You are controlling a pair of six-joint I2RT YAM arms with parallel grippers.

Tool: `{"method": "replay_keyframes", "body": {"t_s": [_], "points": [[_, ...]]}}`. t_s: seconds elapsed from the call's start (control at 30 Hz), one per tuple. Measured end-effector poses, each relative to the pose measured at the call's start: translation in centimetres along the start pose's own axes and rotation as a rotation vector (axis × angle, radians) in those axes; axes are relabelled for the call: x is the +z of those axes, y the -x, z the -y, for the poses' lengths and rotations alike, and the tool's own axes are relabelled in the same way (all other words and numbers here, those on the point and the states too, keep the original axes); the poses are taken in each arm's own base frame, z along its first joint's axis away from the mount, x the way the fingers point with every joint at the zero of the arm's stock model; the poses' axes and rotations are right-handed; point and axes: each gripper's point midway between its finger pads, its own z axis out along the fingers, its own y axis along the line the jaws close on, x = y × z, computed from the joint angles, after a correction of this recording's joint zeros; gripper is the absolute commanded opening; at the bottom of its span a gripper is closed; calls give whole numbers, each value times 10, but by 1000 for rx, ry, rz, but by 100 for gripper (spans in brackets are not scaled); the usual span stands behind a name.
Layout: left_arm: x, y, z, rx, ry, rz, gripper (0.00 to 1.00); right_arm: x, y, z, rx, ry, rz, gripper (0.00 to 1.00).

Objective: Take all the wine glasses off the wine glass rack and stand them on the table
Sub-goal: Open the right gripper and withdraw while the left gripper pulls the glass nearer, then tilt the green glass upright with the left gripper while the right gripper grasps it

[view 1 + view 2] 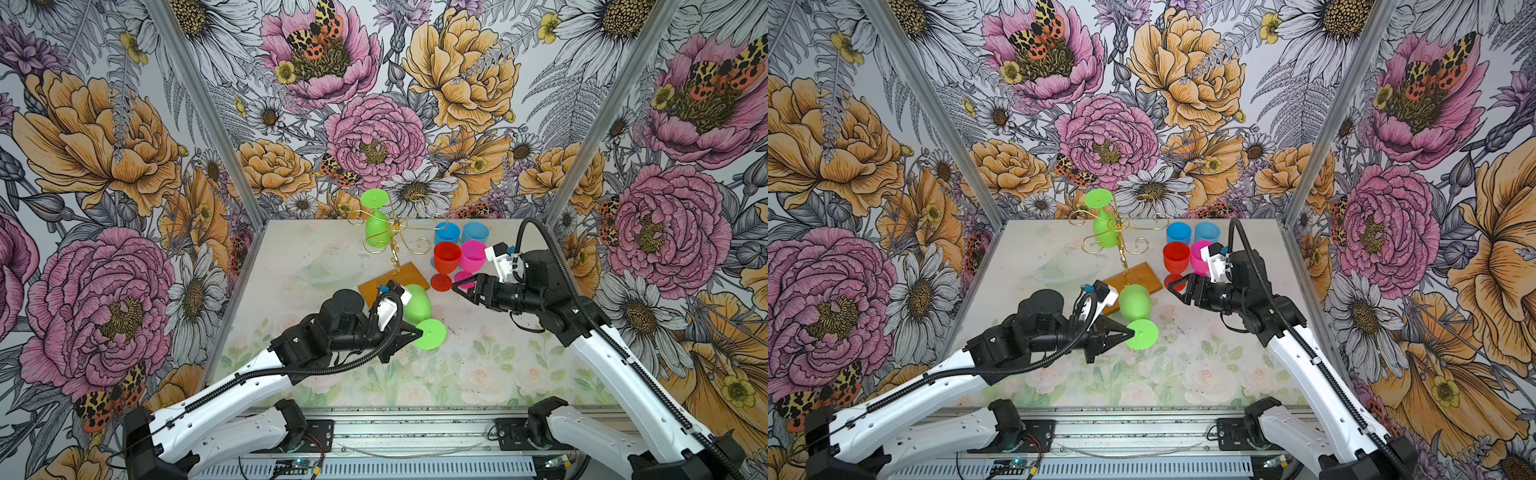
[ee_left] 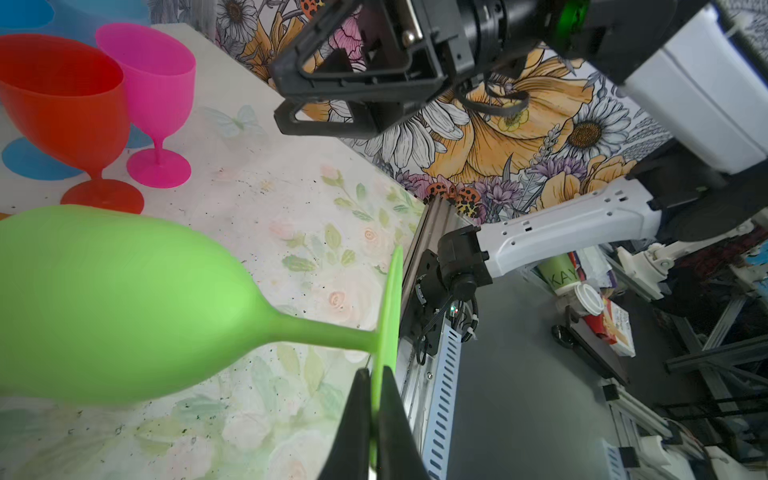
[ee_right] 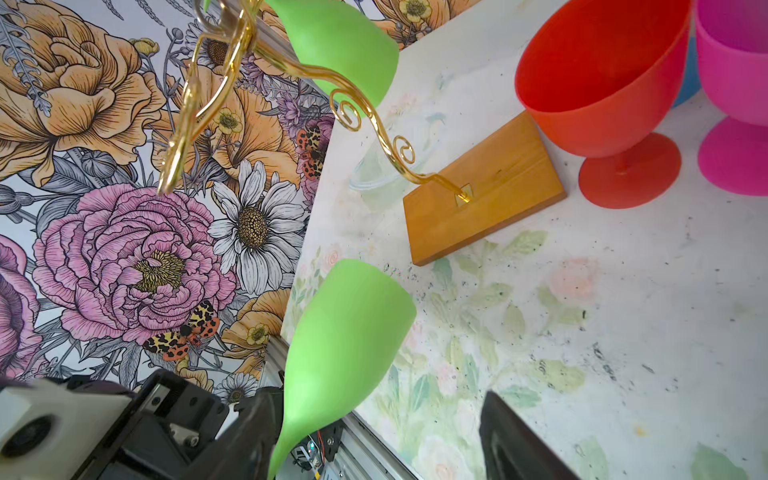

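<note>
A green wine glass (image 1: 417, 305) (image 1: 1134, 301) hangs tilted above the table, just in front of the rack's wooden base (image 1: 409, 274). My left gripper (image 1: 417, 331) (image 2: 377, 374) is shut on the rim of its round foot (image 2: 390, 299). The gold wire wine glass rack (image 1: 395, 232) (image 3: 232, 62) stands at the back. A second green glass (image 1: 377, 230) (image 3: 345, 45) hangs upside down from it. My right gripper (image 1: 461, 289) (image 1: 1177, 287) is open, holds nothing, and sits by the red glass's foot, a short way right of the held glass (image 3: 345, 340).
Red (image 1: 446, 257), pink (image 1: 473, 255) and two blue glasses (image 1: 461, 232) stand upright at the back right. A pale pattern is printed on the table cover left of the wooden base. Floral walls close in the table on three sides.
</note>
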Motion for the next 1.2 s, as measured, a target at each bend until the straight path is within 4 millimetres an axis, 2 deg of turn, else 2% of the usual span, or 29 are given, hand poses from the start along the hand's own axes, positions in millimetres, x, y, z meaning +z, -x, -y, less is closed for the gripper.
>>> {"method": "replay_keyframes", "body": {"t_s": [0.13, 0.27, 0.5, 0.8, 1.0, 1.2], "points": [[-8, -6, 23, 288, 15, 18, 0, 6, 2, 4, 31, -12, -41, 78], [-17, -14, 21, 518, 85, 33, 0, 14, 2, 5, 50, -5, -84, 78], [-6, -49, 2, 861, 215, -96, 0, 18, 5, 2, 42, 4, -108, 77], [6, -73, -28, 1154, 358, -277, 0, 17, 24, -20, -17, 43, -91, 72], [2, -80, -44, 1279, 424, -350, 0, 33, 6, -34, -66, 65, -179, 69], [-5, -92, -60, 1411, 463, -442, 0, 47, -12, -36, -90, 61, -261, 61]]}}
